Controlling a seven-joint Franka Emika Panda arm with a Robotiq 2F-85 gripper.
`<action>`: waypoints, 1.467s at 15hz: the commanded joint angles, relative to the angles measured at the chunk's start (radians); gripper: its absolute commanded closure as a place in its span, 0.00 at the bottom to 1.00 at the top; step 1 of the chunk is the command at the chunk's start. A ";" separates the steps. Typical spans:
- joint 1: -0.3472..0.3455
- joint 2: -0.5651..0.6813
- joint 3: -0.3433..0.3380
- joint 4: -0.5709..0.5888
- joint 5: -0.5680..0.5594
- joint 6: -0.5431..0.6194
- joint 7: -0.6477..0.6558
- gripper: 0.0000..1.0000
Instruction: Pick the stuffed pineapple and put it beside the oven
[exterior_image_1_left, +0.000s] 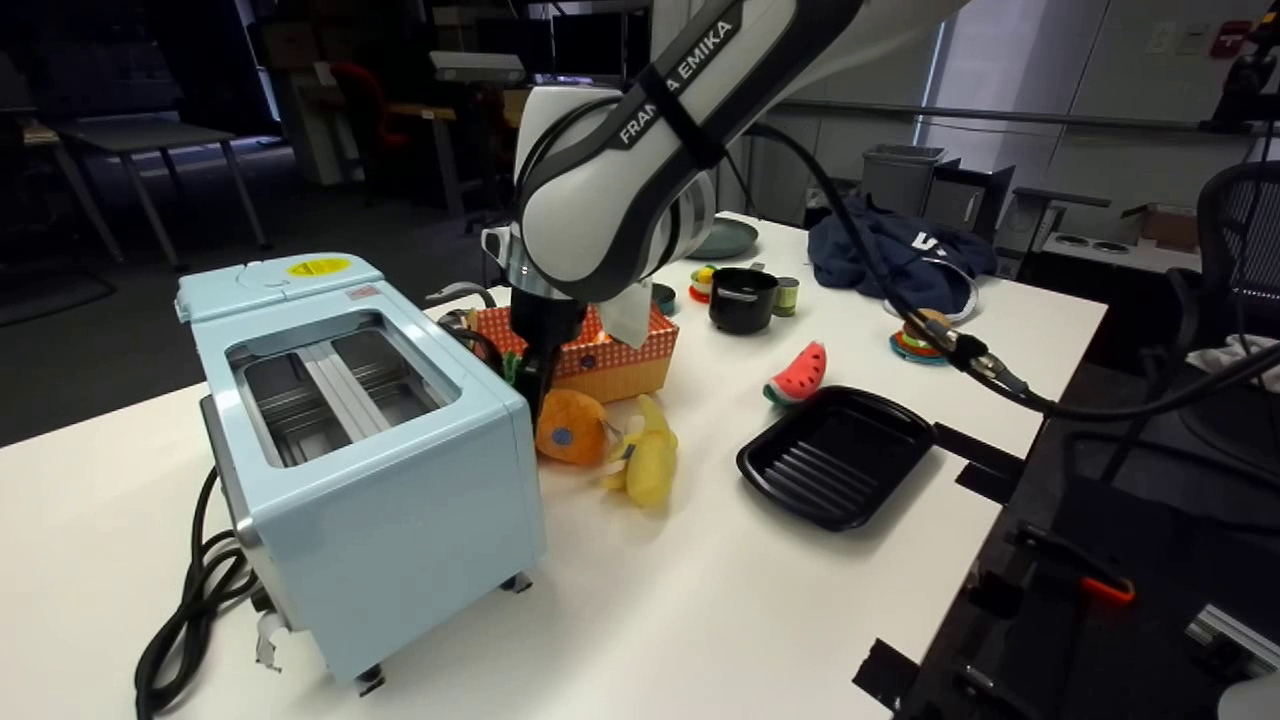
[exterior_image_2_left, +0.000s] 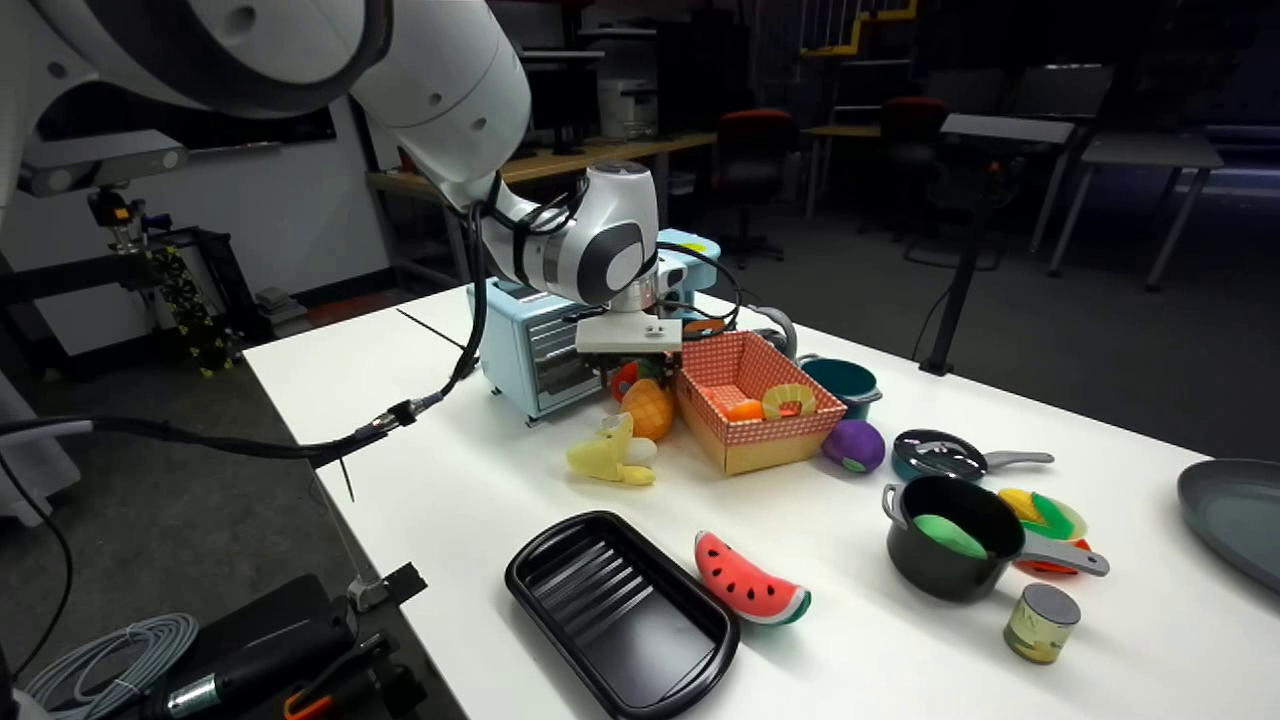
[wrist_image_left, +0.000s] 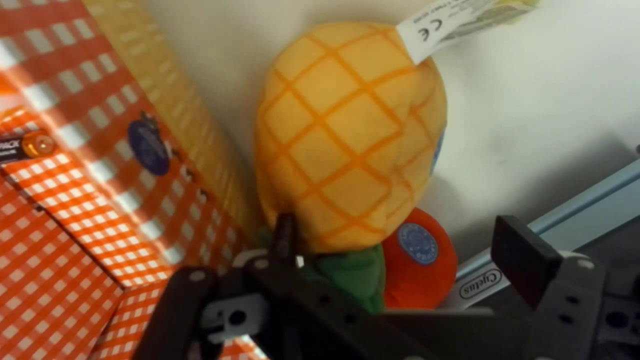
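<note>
The pineapple (exterior_image_2_left: 648, 408) lies between oven (exterior_image_2_left: 518, 350) and basket (exterior_image_2_left: 780, 450).

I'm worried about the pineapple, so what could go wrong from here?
In the wrist view, the red toy shows between the open jaws, right by the pineapple, so it might get pinched too. One jaw looks close to the basket and might shove it. The other looks close to the oven and might bump it.

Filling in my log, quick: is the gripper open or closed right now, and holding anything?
Gripper: open, jaws wide apart, holding nothing; the stuffed pineapple is not clamped between them.
</note>
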 joint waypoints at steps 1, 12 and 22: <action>-0.003 0.034 0.005 0.029 -0.010 0.068 -0.004 0.25; 0.000 0.050 -0.002 0.024 -0.021 0.193 0.020 0.99; -0.007 0.036 0.009 -0.001 -0.033 0.206 0.029 0.83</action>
